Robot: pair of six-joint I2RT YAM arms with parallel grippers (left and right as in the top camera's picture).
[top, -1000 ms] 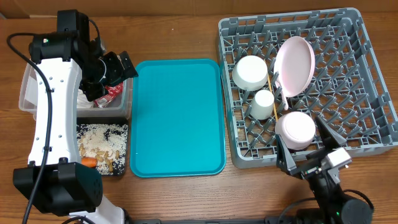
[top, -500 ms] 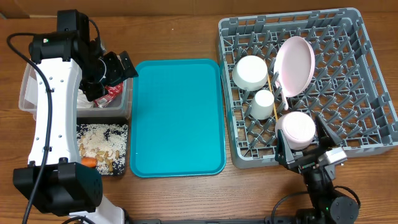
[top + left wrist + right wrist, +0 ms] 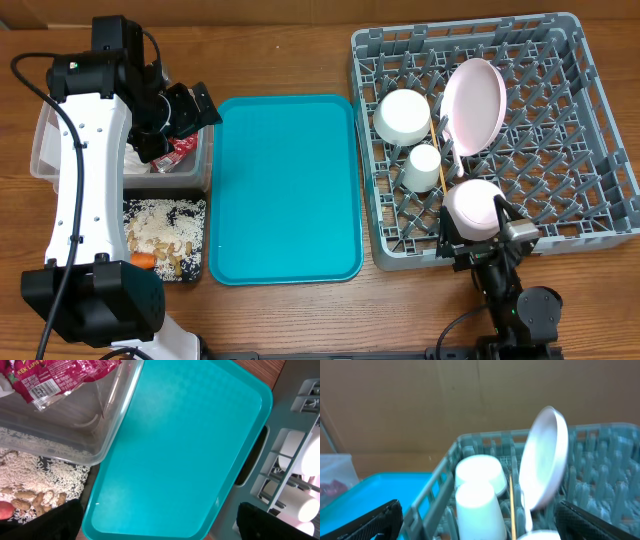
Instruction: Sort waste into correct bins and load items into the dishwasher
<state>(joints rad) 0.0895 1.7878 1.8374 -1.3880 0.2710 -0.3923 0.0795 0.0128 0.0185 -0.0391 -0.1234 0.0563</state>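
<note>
Nearest in, off to the right of the teal tray's [image 3: 285,190] near corner, the right gripper [image 3: 472,228] had its jaws spread wide around a pink cup [image 3: 475,203] in the dish rack [image 3: 600,225]. Left of the tray sat the black tray [image 3: 202,268] with rice and a carrot [image 3: 146,262]. Further back on that side, the left gripper [image 3: 178,125] hung spread wide over the clear tub [image 3: 45,150] holding the red wrapper [image 3: 55,380]. The pink plate [image 3: 473,105] and cup [image 3: 424,160] stood in the rack right of the tray.

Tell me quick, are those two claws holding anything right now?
Left gripper: open, holding nothing.
Right gripper: open, holding nothing.
</note>
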